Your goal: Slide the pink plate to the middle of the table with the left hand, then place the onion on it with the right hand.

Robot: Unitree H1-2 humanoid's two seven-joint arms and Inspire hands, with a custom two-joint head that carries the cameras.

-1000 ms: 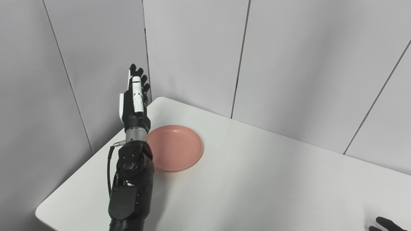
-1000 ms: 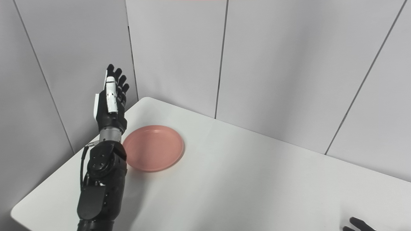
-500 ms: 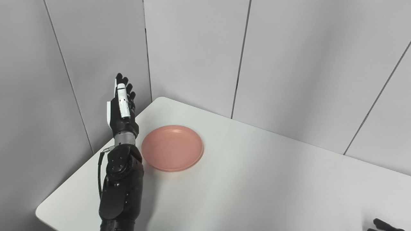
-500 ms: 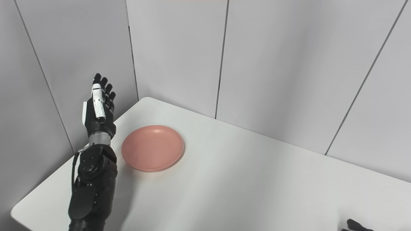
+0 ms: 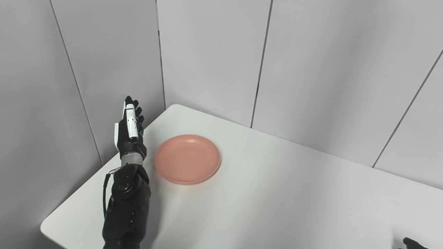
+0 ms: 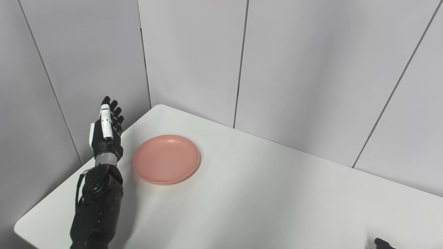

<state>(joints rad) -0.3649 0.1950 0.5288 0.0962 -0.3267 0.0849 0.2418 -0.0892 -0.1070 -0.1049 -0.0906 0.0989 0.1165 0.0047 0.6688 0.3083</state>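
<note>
Grey panels back the white tabletop point(image 5: 277, 193); left hand point(image 5: 129, 129), fingers point(image 5: 130, 112) straight and together, has dropped beside the plate point(image 5: 187, 158), readying the slide.

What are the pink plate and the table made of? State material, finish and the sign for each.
Pink plate: probably plastic or melamine, satin; even colour, soft sheen, thin raised rim.
Table: apparently laminate or painted board, smooth matte white; no grain, faint diffuse reflections.
</note>
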